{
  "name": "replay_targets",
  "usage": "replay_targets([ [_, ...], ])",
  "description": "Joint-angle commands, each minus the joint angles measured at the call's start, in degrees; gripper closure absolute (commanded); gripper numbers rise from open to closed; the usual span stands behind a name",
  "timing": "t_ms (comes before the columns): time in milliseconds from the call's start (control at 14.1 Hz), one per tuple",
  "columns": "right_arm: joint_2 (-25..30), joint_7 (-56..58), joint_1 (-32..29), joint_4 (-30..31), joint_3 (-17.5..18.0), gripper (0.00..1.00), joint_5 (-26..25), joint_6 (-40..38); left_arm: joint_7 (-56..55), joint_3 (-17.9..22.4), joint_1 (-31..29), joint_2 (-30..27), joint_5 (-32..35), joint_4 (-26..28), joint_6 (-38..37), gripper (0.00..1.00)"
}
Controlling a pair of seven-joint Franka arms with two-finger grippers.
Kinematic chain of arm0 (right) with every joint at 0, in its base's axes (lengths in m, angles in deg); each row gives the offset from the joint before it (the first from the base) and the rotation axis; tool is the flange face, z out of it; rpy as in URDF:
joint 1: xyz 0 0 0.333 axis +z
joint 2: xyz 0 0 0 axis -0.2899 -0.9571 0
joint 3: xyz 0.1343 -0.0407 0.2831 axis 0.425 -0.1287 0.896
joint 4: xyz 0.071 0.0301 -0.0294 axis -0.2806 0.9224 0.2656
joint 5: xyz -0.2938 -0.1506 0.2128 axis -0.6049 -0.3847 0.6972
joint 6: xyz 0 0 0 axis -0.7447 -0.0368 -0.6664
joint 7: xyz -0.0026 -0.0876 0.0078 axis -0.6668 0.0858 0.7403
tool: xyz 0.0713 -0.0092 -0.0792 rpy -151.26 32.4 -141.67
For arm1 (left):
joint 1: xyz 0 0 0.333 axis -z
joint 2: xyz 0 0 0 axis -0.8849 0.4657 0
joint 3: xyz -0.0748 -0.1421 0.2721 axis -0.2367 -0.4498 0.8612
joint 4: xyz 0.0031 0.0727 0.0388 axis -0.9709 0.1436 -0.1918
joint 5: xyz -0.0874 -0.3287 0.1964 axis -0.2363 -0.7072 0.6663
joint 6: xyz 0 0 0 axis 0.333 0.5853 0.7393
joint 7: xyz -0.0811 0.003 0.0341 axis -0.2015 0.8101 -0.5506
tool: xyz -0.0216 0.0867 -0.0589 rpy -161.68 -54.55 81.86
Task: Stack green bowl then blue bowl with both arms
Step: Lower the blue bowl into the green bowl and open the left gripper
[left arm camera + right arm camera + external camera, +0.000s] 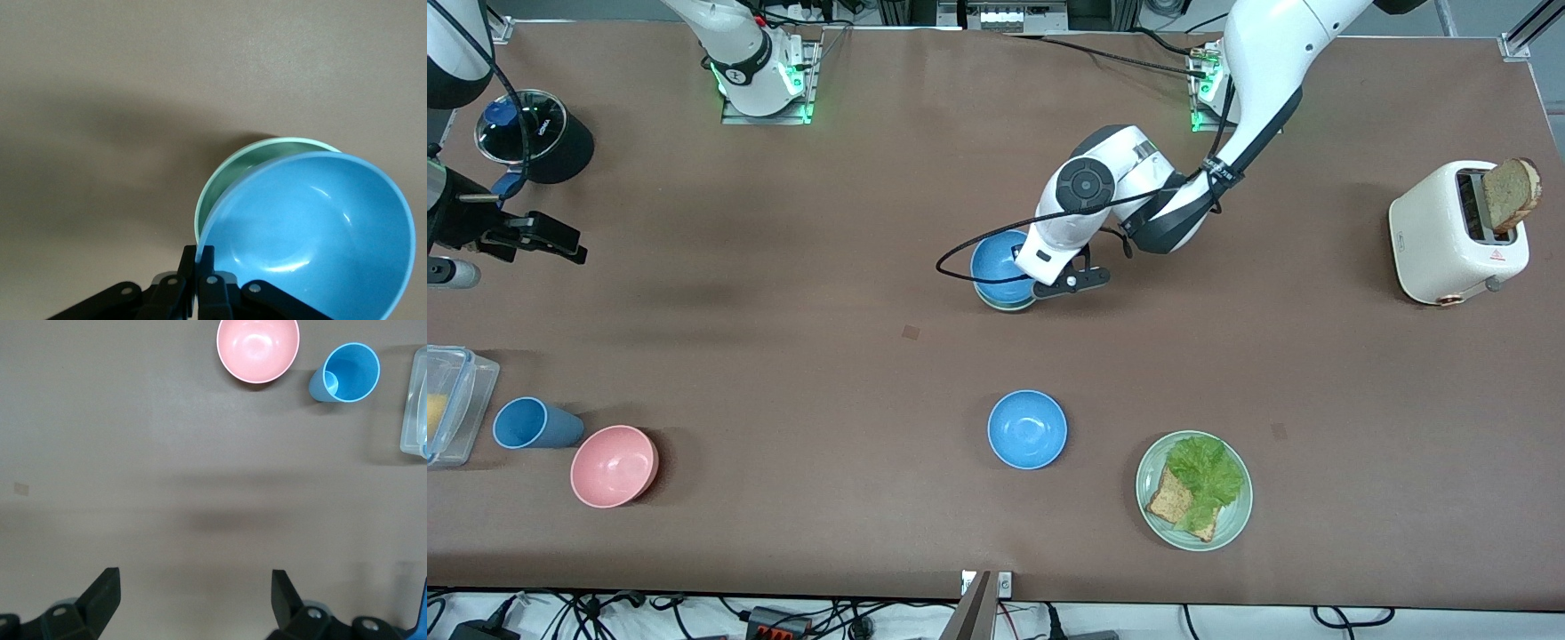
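Item: green bowl (220, 187). Stood on the brown surface (783, 356) mid-way along, nearer the robots' bases than the spare blue bowl (1027, 429).

Item: blue bowl (313, 233). Sat tilted in the green bowl, one rim riding high, the green rim showing past it; not yet nested level.

Item: left pincer (197, 267). Over the stack, fingers pinched narrow on the blue bowl's rim.

Item: right pincer (193, 600). Jaws wide, holding nothing; hung over bare surface at the right arm's end, waiting, with the pink bowl (258, 348) and blue cup (347, 373) in its view.

Other stock: clear container (454, 400), black jar (534, 133), toaster with a bread slice (1463, 231), green plate (1152, 511) with lettuce and bread.

Handling note, by judgement: the blue bowl wanted centring over the green one and lowering until it settled flat. Release should be gentle and the lift straight up, lest the pinched rim drag both bowls sideways.
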Motion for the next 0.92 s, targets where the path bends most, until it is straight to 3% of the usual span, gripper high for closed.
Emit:
replay_targets([
  [0, 1.0, 0.0, 0.2, 0.4, 0.0, 0.0, -0.6, 0.1, -1.5, 0.4, 0.4, -0.2, 1.6, -0.8, -2.1, 0.72],
  [213, 1.0, 0.0, 0.2, 0.4, 0.0, 0.0, -0.6, 0.1, -0.8, 0.4, -1.2, -0.7, 1.7, -1.9, -5.1, 0.59],
  [426, 1.0, 0.0, 0.2, 0.4, 0.0, 0.0, -0.7, 0.2, 2.7, 0.0, -3.2, -1.5, 1.7, -3.3, -8.2, 0.58],
  [852, 1.0, 0.0, 0.2, 0.4, 0.0, 0.0, -0.7, 0.2, 15.7, -4.1, -12.8, -3.1, 1.0, -12.5, -24.9, 0.54],
])
